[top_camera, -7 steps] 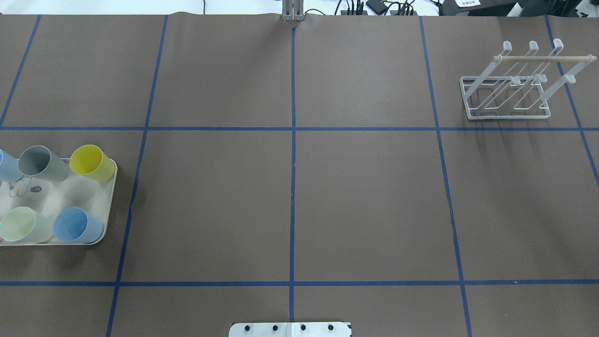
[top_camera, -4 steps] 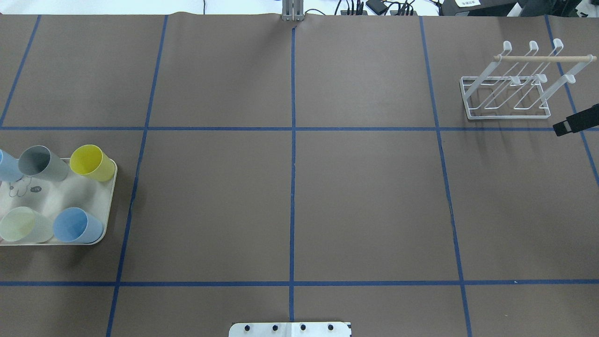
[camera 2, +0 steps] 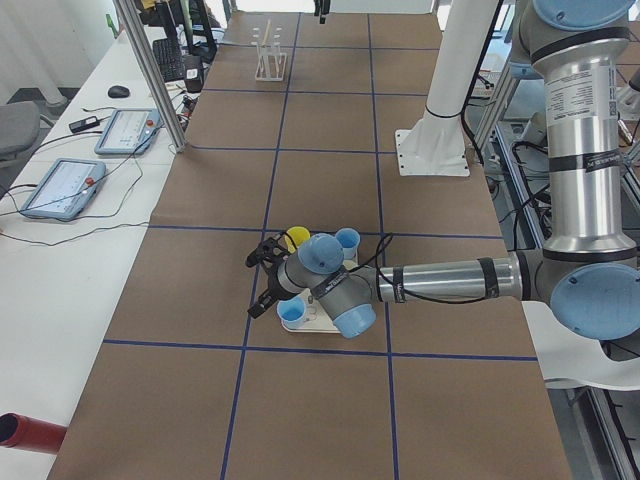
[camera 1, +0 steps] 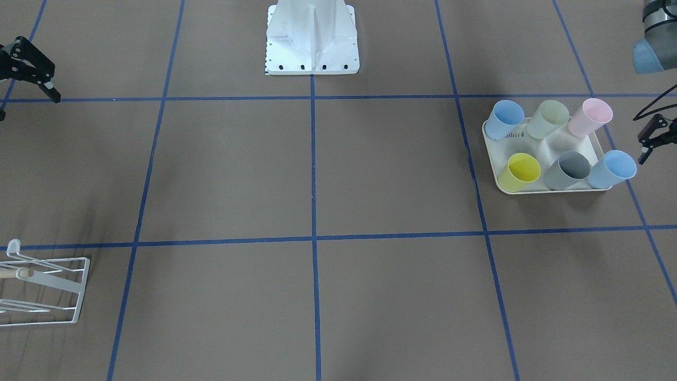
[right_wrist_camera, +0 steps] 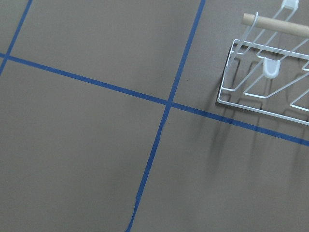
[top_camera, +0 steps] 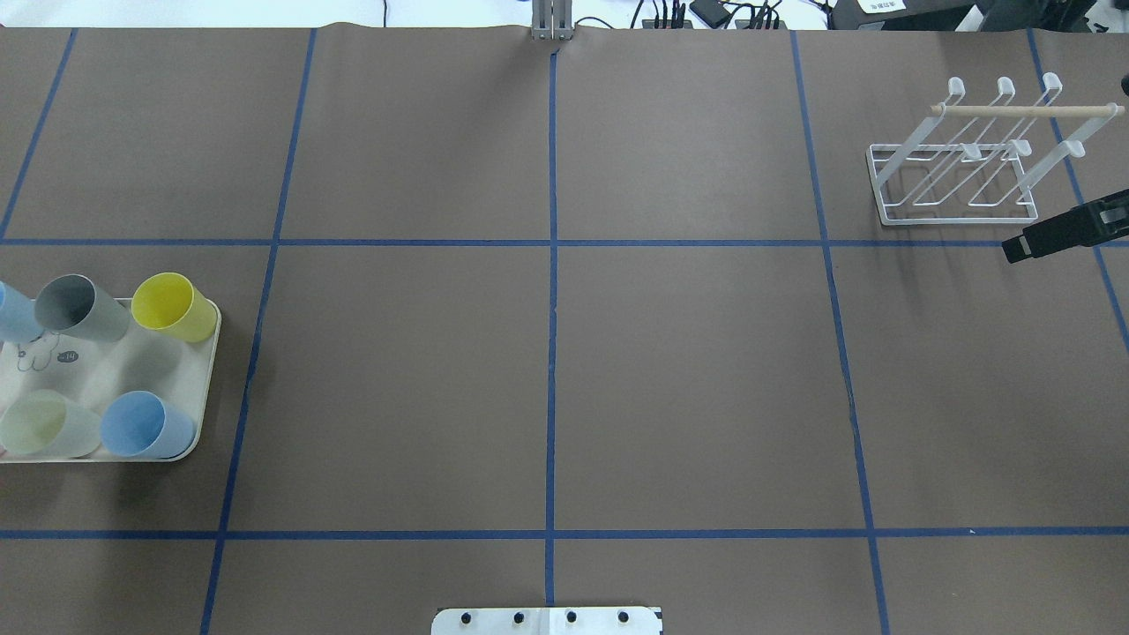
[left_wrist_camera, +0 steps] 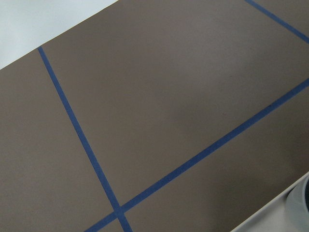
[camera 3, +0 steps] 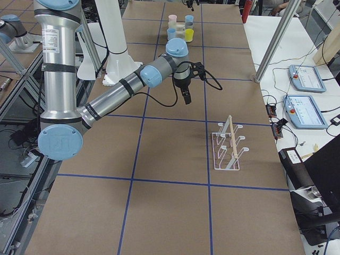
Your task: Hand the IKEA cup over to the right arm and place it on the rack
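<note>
Six cups (camera 1: 568, 168) are being shown in the tray (camera 1: 550, 140) at the left edge of the table (top_camera: 688, 370) from the front, only five from overhead. The left gripper (camera 2: 255, 285) is being held wide open beside them, the right gripper (camera 1: 27, 92) likewise spread near the rack (top_camera: 970, 152) at the far right corner.

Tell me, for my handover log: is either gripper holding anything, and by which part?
Nothing is held: the black left gripper and black right gripper are both open, empty.
</note>
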`<state>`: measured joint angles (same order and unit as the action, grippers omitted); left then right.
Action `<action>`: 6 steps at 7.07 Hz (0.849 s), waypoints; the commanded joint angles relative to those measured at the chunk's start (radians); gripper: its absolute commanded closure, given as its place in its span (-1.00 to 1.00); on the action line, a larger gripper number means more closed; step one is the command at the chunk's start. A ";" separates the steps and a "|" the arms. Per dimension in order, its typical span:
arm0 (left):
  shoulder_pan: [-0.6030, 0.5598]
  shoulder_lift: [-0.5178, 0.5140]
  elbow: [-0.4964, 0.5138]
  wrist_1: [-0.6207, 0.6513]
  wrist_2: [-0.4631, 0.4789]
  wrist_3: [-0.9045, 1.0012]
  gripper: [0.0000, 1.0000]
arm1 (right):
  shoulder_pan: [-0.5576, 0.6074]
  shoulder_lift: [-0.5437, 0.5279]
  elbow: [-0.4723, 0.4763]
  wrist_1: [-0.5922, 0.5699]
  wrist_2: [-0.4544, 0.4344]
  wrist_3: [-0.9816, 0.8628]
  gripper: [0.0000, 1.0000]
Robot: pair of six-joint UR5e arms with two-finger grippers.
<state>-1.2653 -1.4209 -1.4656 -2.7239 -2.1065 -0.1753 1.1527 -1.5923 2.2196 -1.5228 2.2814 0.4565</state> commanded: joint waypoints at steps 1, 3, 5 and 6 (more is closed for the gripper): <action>0.043 0.000 0.062 -0.083 0.009 -0.029 -1.00 | -0.001 0.000 -0.005 0.001 0.000 0.001 -0.98; 0.082 0.000 0.067 -0.085 0.035 -0.029 -0.97 | -0.001 0.002 -0.008 0.001 0.000 0.001 -0.98; 0.090 -0.001 0.073 -0.085 0.042 -0.023 0.09 | -0.001 0.002 -0.014 0.003 0.000 -0.001 -0.98; 0.090 -0.001 0.073 -0.086 0.040 -0.023 0.49 | -0.001 0.002 -0.014 0.003 0.000 -0.001 -0.98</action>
<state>-1.1770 -1.4218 -1.3939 -2.8090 -2.0666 -0.1992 1.1520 -1.5908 2.2071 -1.5204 2.2810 0.4558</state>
